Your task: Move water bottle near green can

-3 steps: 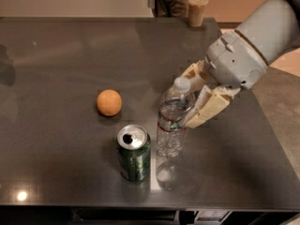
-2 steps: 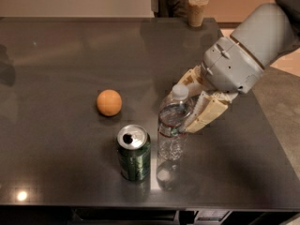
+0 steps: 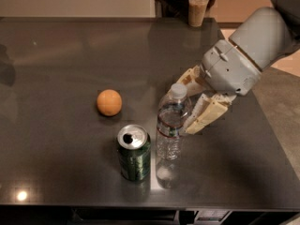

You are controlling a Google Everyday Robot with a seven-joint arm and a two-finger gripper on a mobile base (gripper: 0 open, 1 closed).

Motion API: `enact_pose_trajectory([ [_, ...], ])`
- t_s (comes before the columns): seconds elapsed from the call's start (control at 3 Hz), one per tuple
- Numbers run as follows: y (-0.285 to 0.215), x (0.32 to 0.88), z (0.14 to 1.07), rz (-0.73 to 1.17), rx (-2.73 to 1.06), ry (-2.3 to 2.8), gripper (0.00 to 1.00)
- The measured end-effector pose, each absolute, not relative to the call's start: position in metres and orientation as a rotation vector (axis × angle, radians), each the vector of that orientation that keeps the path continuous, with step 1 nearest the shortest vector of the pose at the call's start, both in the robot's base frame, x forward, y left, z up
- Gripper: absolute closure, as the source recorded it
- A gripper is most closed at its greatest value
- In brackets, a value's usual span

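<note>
The water bottle (image 3: 170, 130) stands upright on the dark table (image 3: 70, 55), near the front edge. It is clear and ribbed, with a white cap. The green can (image 3: 134, 154) stands just left of it, a small gap apart, with its silver top opened. My gripper (image 3: 192, 103) is at the bottle's right side, level with its neck and shoulder. Its tan fingers (image 3: 207, 116) are spread apart and do not squeeze the bottle. One finger is behind the cap and the other is in front and to the right.
An orange fruit (image 3: 109, 102) lies left of the bottle, behind the can. A cup with tan contents (image 3: 198, 9) stands at the table's far edge. The table's right edge runs close beside my arm (image 3: 248, 50).
My wrist has sunk slightly. The fingers have opened beside the bottle. The bottle has moved slightly down and left; the can and the orange have not moved.
</note>
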State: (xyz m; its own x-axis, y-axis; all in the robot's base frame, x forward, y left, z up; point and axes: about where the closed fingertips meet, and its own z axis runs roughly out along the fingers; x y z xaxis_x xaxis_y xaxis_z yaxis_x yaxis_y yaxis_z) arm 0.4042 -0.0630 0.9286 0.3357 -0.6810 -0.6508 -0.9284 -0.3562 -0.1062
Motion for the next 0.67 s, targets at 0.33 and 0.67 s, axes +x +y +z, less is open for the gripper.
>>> enact_pose_trajectory([
  [0.33,-0.0607,0.4057,0.9296,0.700,-2.136,1.408,0.00],
  [0.67,-0.0607,0.4058,0.9296,0.699,-2.136,1.408,0.00],
])
